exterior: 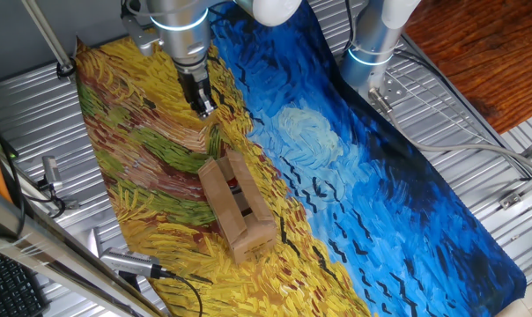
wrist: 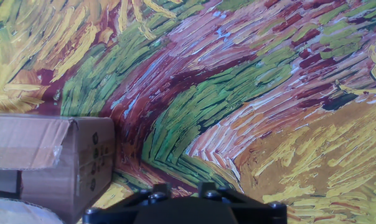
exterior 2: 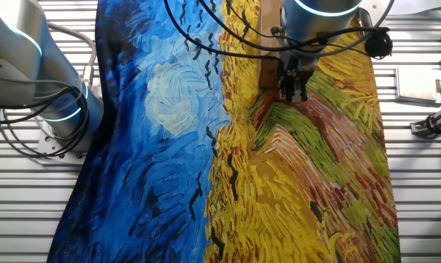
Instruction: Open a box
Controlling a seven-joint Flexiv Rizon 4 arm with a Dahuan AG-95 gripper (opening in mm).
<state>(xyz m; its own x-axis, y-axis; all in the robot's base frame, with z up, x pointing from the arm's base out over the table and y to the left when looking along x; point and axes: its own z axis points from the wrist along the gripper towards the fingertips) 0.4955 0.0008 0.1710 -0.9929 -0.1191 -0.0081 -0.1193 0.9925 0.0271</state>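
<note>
Cardboard box (exterior: 237, 206), small, elongated, plain brown: likely light, stiff walls, flimsy flaps; take a flap edge. Tool (exterior: 204, 107) apart from it, fingers narrow, empty.

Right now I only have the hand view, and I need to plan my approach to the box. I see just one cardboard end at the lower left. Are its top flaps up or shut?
Observer: In one fixed view the box has its long flaps raised, with the top open between them.
Operator: Can you see anything inside?
Observer: A bit of red shows in the opening. I cannot make out more than that.
Operator: Is my gripper touching the box?
Observer: No. The gripper is over the painted cloth, clearly apart from the box's near end.
</note>
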